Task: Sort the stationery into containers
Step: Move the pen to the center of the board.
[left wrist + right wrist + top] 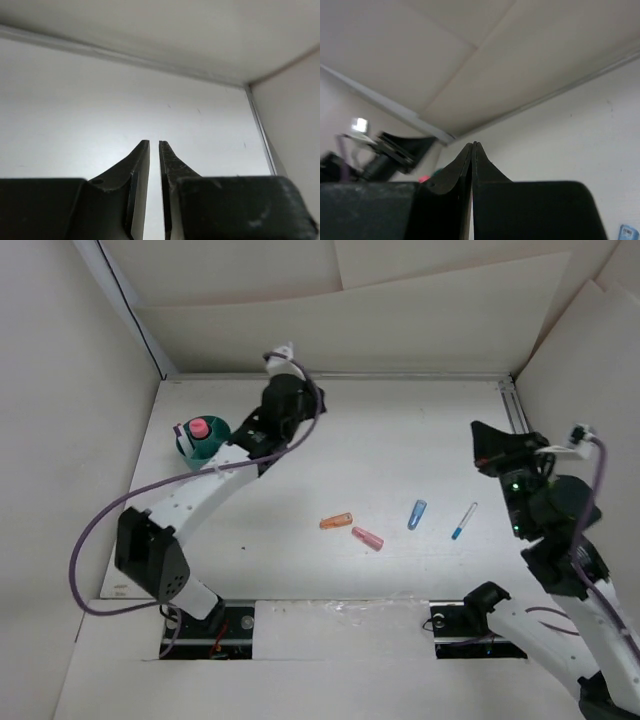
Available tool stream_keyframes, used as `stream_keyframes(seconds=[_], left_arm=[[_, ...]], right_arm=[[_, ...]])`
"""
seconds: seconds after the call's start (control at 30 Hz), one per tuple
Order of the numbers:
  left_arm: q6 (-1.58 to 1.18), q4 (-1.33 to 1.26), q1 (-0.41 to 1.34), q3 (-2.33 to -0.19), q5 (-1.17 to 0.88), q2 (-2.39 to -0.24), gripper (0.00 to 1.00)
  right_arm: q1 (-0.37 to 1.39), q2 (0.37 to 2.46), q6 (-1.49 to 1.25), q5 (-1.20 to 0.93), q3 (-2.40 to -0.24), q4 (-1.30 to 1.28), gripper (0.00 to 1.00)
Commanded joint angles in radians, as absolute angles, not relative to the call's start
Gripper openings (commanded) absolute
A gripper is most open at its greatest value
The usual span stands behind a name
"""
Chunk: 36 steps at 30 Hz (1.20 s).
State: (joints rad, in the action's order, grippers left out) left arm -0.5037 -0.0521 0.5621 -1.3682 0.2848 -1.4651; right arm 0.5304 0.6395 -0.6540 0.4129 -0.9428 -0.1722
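The teal cup (205, 443) stands at the far left of the table with a pink piece (199, 427) sticking out of it. My left gripper (300, 398) hovers to the right of the cup, its jaws nearly together with only a thin slit and nothing between them (154, 150). On the table lie a short orange piece (336, 521), a pink piece (367, 538), a light-blue piece (417, 514) and a thin blue-tipped pen (464, 521). My right gripper (484, 438) is shut and empty (474, 146), raised behind the pen. The cup (438, 172) shows faintly in the right wrist view.
Cardboard walls enclose the table at the back and both sides. A metal rail (512, 405) runs along the right edge. The left arm's cable (90, 530) loops out to the left. The light-blue piece peeks into the right wrist view (627, 232).
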Motion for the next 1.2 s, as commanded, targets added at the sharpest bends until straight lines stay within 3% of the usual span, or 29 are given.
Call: stream_keyframes(seconds=[0.0, 0.17, 0.23, 0.3, 0.43, 0.5, 0.7, 0.87, 1.03, 1.17], left_arm=[[-0.557, -0.097, 0.699, -1.368, 0.138, -1.574, 0.11], [-0.427, 0.017, 0.942, -1.674, 0.101, -1.868, 0.13], [-0.416, 0.089, 1.005, -1.840, 0.091, -2.018, 0.13], [-0.387, 0.089, 1.026, -1.929, 0.040, -2.133, 0.22], [-0.364, 0.188, 1.048, -2.196, -0.092, -2.339, 0.38], [-0.364, 0.212, 1.048, -2.331, -0.173, -2.411, 0.42], [-0.325, 0.195, 1.072, -2.398, -0.230, -2.523, 0.53], [-0.197, 0.196, 1.144, -2.407, -0.108, -2.556, 0.57], [-0.198, 0.167, 1.189, -2.407, -0.069, -2.605, 0.57], [-0.227, 0.120, 1.189, -2.407, -0.017, -2.629, 0.50]], right_arm=[[0.516, 0.589, -0.641, 0.544, -1.055, -0.317, 0.05], [0.515, 0.603, -0.621, 0.565, -1.216, -0.400, 0.11], [0.515, 0.612, -0.609, 0.565, -1.242, -0.411, 0.20], [0.515, 0.624, -0.598, 0.565, -1.288, -0.434, 0.28], [0.515, 0.655, -0.589, 0.586, -1.344, -0.466, 0.55], [0.515, 0.655, -0.580, 0.586, -1.356, -0.466, 0.60], [0.515, 0.693, -0.571, 0.560, -1.378, -0.476, 0.63], [0.515, 0.725, -0.571, 0.525, -1.358, -0.466, 0.63], [0.515, 0.735, -0.571, 0.489, -1.358, -0.466, 0.63], [0.515, 0.735, -0.571, 0.434, -1.358, -0.466, 0.63]])
